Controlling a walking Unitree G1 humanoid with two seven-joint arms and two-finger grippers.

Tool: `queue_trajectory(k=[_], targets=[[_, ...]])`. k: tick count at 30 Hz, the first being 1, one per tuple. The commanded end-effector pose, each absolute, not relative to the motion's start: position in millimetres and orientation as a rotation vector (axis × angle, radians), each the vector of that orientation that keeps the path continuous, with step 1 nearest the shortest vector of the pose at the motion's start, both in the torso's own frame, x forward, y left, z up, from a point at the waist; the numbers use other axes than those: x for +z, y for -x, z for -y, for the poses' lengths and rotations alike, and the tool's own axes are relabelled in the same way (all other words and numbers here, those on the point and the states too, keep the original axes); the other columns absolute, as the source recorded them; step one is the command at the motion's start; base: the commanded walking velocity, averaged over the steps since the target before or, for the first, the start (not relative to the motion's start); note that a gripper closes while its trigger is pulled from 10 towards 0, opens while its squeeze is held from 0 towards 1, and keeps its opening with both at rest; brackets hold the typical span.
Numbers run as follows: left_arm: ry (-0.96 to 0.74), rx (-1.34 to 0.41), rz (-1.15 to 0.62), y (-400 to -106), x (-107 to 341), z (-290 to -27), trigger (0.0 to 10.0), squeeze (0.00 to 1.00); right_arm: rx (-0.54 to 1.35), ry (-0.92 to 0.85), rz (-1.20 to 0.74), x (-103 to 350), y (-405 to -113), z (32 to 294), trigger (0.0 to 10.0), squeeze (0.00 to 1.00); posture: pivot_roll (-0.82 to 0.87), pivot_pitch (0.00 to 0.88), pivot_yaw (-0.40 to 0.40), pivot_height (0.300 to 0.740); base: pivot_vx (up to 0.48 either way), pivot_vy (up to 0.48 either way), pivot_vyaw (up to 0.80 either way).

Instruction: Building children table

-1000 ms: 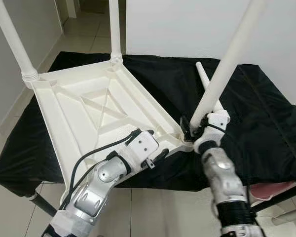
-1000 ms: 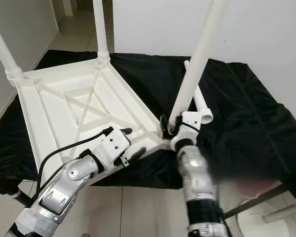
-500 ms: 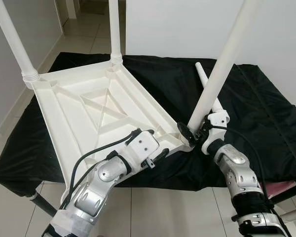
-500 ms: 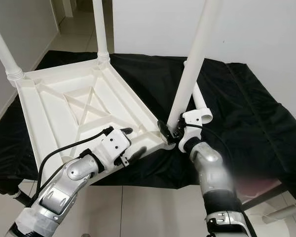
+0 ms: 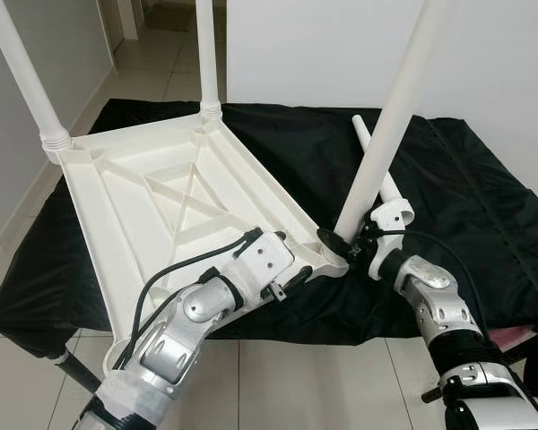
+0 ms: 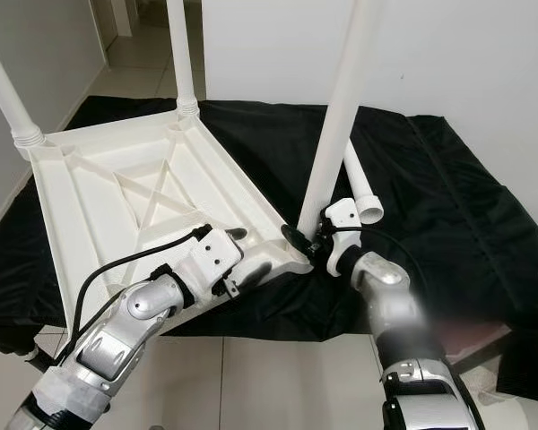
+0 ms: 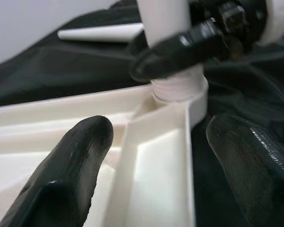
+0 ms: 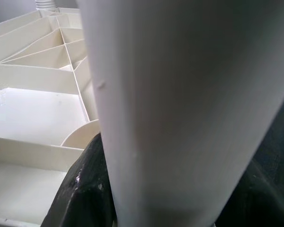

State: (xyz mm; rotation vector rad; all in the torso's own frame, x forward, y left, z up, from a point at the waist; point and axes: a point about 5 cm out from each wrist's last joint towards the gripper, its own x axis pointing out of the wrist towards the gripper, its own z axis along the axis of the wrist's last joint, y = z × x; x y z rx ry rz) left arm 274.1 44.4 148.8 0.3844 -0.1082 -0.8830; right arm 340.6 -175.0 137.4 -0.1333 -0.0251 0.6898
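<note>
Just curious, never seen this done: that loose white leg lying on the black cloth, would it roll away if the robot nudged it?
Probably. The loose leg is a smooth round tube, so it may roll, though the soft black cloth could slow it. It looks like hollow plastic, likely light and stiff.

This looked like a room in a home, fairly bare. The floor (image 5: pixel 161 45) was laid with pale glossy tiles and ran back toward a doorway or passage at the far left. Plain white walls (image 5: pixel 296 45) closed the space, with a low skirting board (image 5: pixel 36 170) along the left-hand one. A low counter draped in a loose black cloth (image 5: pixel 466 197) stood against the wall on thin dark legs (image 5: pixel 72 367), improvised rather than fitted. On it lay an upturned white plastic children's table (image 5: pixel 179 197), the kind of light moulded furniture found in a household.
</note>
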Motion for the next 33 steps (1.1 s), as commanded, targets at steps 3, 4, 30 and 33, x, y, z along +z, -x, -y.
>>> queue_trajectory(k=[3,4,30,33], targets=[[-0.390,-1.028,0.069,-266,143,-37,10.0,0.00,0.719,0.147,-0.029,123,-336,176,0.0,0.00,-0.01,0.000,-0.044,0.740,0.000,0.000,0.00],[-0.387,-1.033,0.067,-266,143,-36,10.0,0.00,0.712,0.145,-0.032,121,-335,177,0.0,0.00,-0.02,0.000,-0.044,0.740,0.000,0.000,0.00],[-0.398,-1.033,0.044,-269,138,-36,10.0,0.00,-0.138,-0.155,-0.047,119,-335,145,10.0,0.00,-0.03,0.000,-0.045,0.740,0.000,0.000,0.00],[-0.394,-1.032,0.048,-269,139,-34,10.0,0.00,-0.146,-0.161,-0.040,121,-334,140,10.0,0.00,-0.04,0.000,-0.043,0.740,0.000,0.000,0.00]])
